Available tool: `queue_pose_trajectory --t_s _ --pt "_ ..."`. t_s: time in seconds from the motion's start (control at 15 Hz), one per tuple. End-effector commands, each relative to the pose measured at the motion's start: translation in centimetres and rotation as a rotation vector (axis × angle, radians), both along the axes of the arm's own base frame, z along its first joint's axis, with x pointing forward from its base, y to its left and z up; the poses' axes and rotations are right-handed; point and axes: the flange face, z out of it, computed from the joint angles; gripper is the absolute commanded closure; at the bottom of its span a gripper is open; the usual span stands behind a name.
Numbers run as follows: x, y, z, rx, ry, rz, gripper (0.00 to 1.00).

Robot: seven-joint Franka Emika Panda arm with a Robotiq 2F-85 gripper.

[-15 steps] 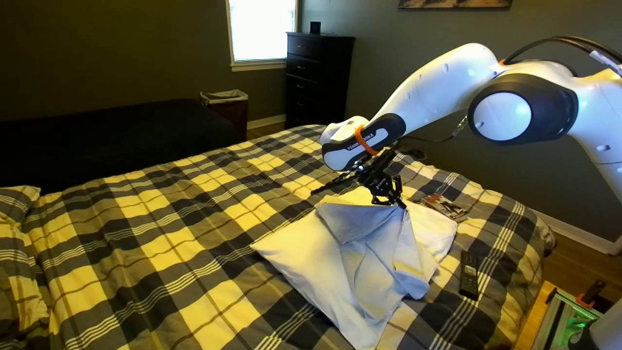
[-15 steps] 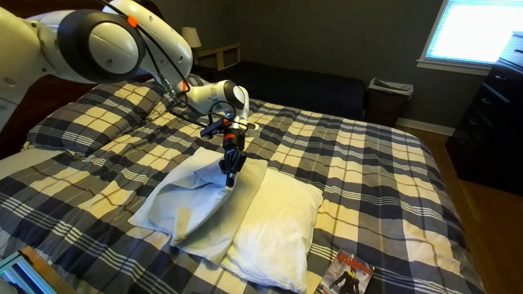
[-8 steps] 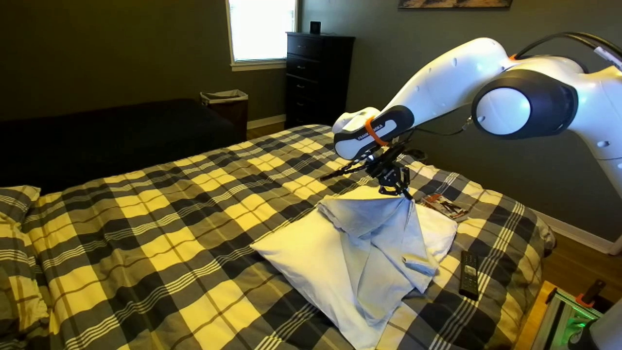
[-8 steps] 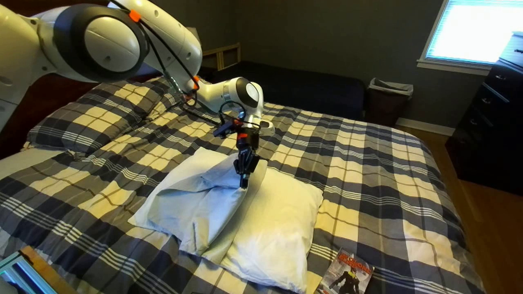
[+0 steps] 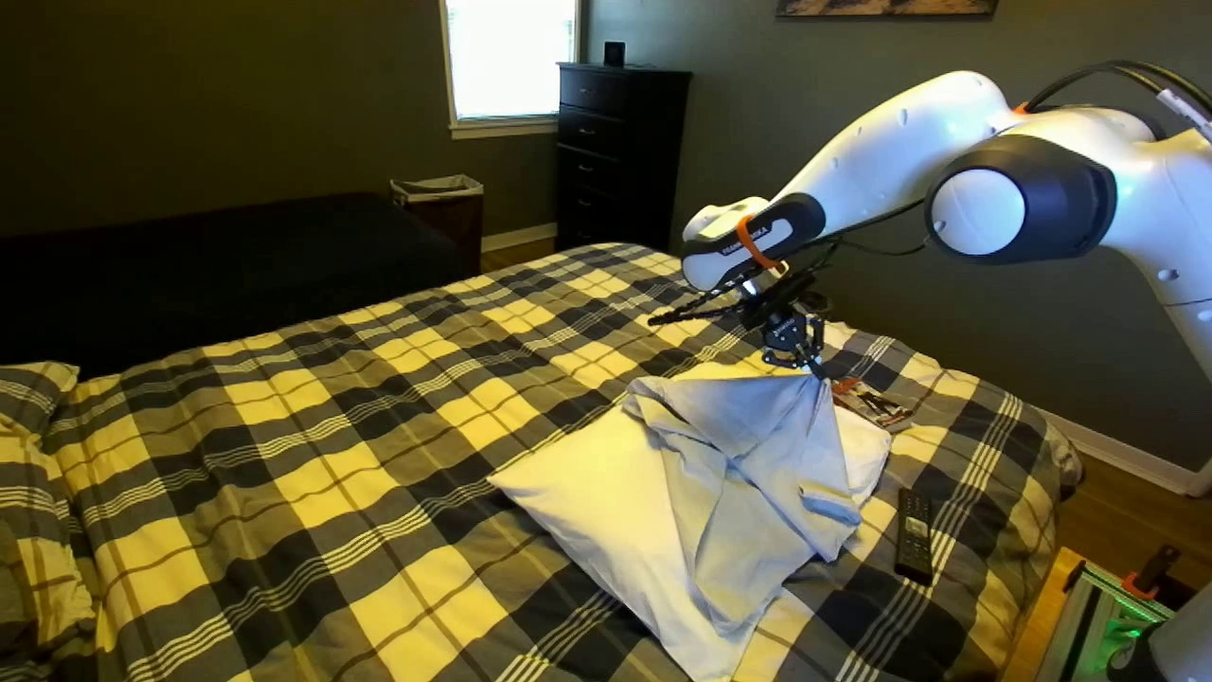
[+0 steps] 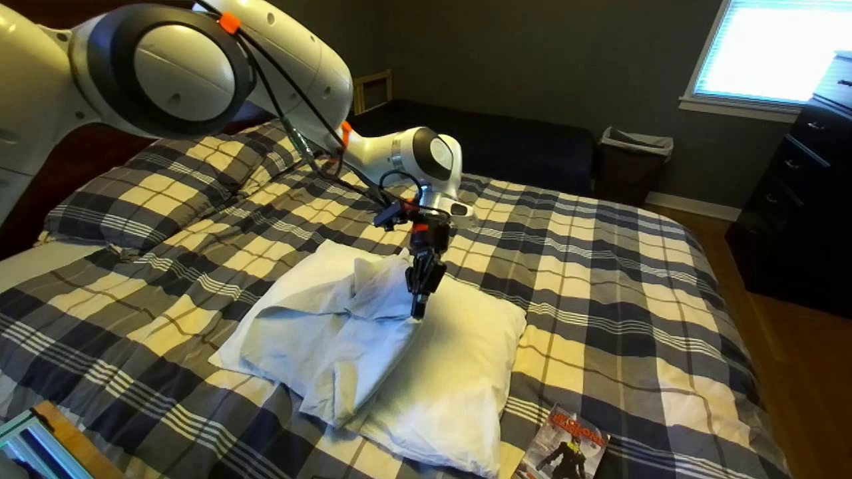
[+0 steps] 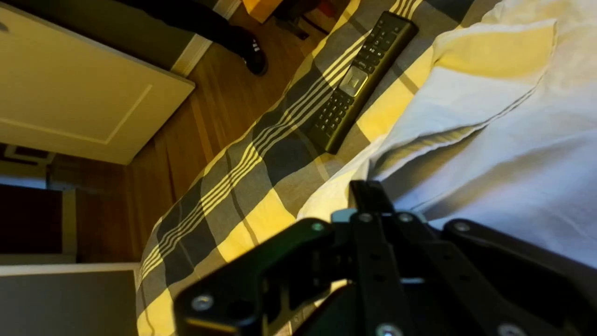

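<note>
The wrist view showed the crumpled pale blue-grey cloth (image 7: 536, 177) spread out to the right of and beyond the black two-fingered gripper (image 7: 366, 186), and in both exterior views it lay in folds over the plump white pillow (image 6: 452, 379), standing up in a peak at the gripper's tips, with no clear long axis. The jaws were pressed together on a pinch of that cloth, whether edge or corner could not be told, while the slim black remote control (image 5: 914, 537) lay apart from them on the plaid bedspread (image 5: 331, 474)
</note>
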Motion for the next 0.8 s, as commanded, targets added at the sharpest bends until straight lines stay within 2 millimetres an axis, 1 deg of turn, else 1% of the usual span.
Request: queue_pose_trajectory --t_s 0.0,0.2,0.4,0.47,0.53,0.73 --pt "-0.2 -2.4 0.4 -0.021 -0.079 -0.061 1.00" --pt "0.3 -3.9 0.9 -0.043 -0.159 -0.028 1.00" --pt "1.1 -4.7 1.5 -0.060 -0.238 0.010 1.00" --pt "1.3 -4.7 1.6 -0.068 -0.256 -0.001 1.00" --pt "1.7 -4.7 1.1 -0.053 -0.218 0.004 1.00" --pt "1.8 -4.7 1.3 -0.055 -0.224 0.006 0.99"
